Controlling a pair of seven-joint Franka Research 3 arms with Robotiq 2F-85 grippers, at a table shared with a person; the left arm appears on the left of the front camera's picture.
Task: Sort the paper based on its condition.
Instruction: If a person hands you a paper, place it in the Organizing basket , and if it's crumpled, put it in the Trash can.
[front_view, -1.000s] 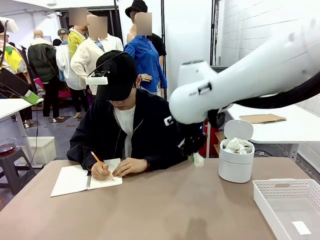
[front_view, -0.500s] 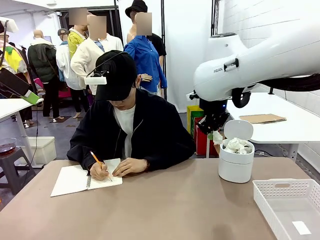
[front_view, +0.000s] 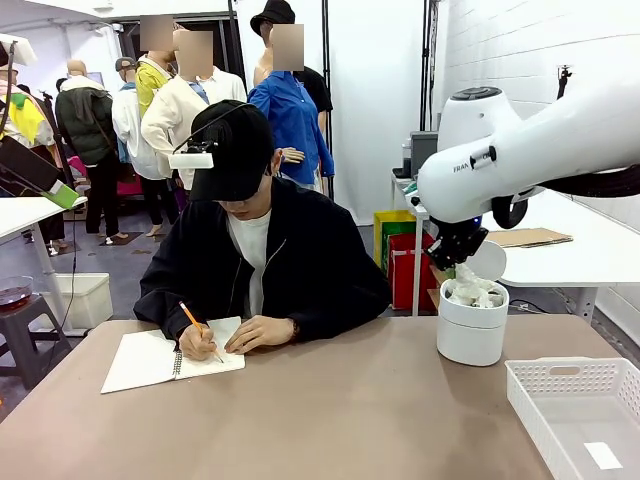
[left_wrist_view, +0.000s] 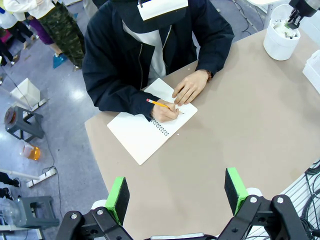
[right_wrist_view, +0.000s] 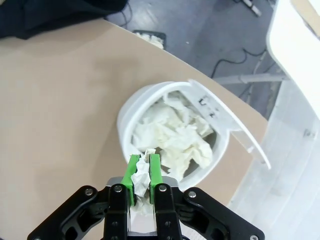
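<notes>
Right gripper (right_wrist_view: 142, 167): green pads are pinched nearly together on a crumpled paper lump (right_wrist_view: 141, 176), which is squeezed between them and sticks out past the tips. The gripper is held just above the near rim of the white bin (right_wrist_view: 125, 132), seen from the right wrist; in the front view the right gripper (front_view: 447, 268) is poised at the bin's (front_view: 470, 340) top edge, with the arm reaching in from the right. The bin is packed with more crumpled paper (right_wrist_view: 172, 135), piled up to the rim; its swing lid (right_wrist_view: 225, 117) is tipped open on the far side.

Left gripper (left_wrist_view: 177, 192): fingers are spread wide, nothing is held between the pads, and it is held high above the table (left_wrist_view: 250, 125).

A white slotted basket (front_view: 580, 415) is set at the table's right front corner, just beside the bin, with a small flat white slip (front_view: 602, 455) lying on its floor.

Across the table a person is seated; a pencil (front_view: 197, 324) is held in one hand (front_view: 203, 343) over an open spiral notebook (front_view: 150, 358), the other hand (front_view: 262, 331) resting on the page.
</notes>
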